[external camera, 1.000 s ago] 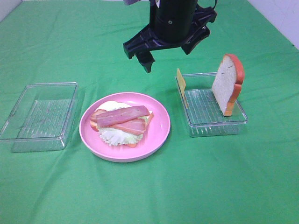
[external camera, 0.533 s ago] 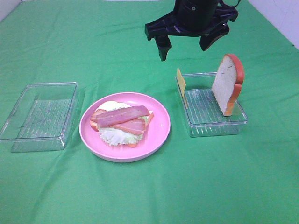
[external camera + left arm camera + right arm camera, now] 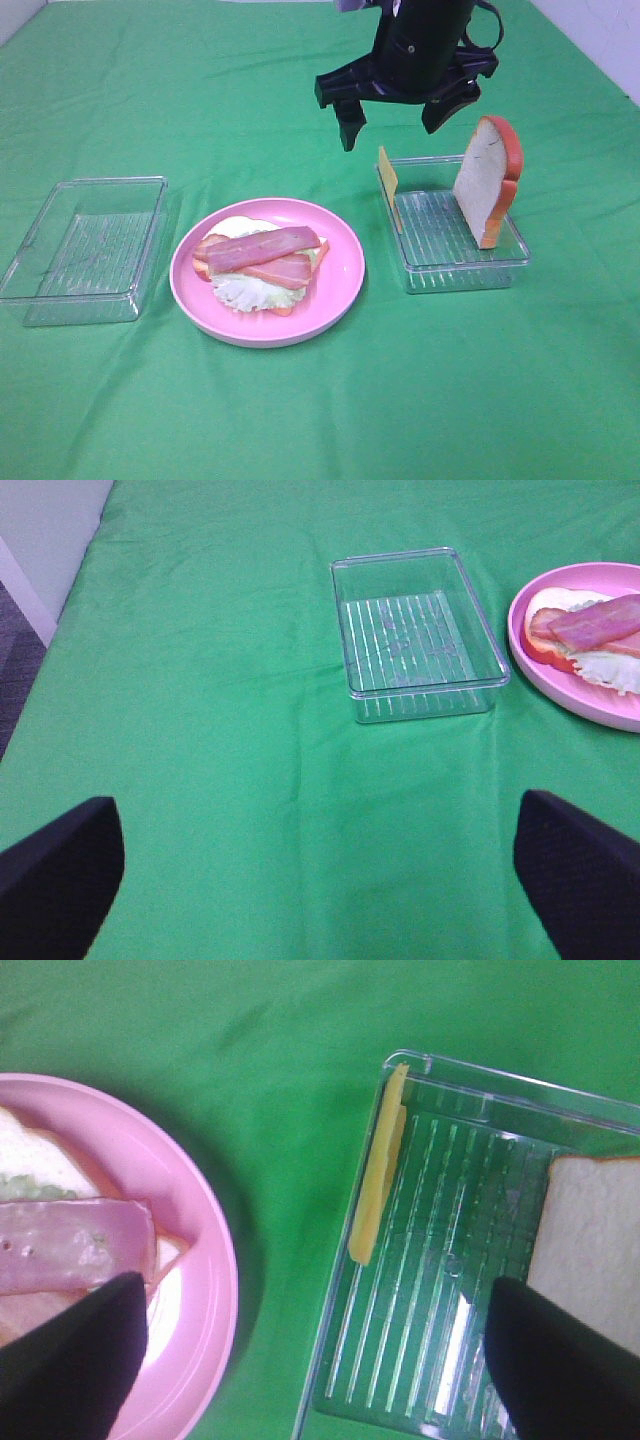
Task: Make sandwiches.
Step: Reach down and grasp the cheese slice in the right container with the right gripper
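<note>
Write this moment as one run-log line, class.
stage: sandwich open-faced, bacon on top | right gripper: open, above cheese slice in tray | left gripper: open, empty | bread slice: standing in tray

Left wrist view: pink plate (image 3: 565, 688) runs off the frame edge. Right wrist view: bread slice (image 3: 595, 1250) cut by the edge; sandwich (image 3: 60, 1230) partly hidden behind a blurred finger (image 3: 70, 1360) of the right gripper (image 3: 312, 1300).

Your bench (image 3: 110, 400) carries a creased green cloth (image 3: 150, 90); white wall (image 3: 605, 40) at far corner (grey floor (image 3: 12, 670) alongside).
</note>
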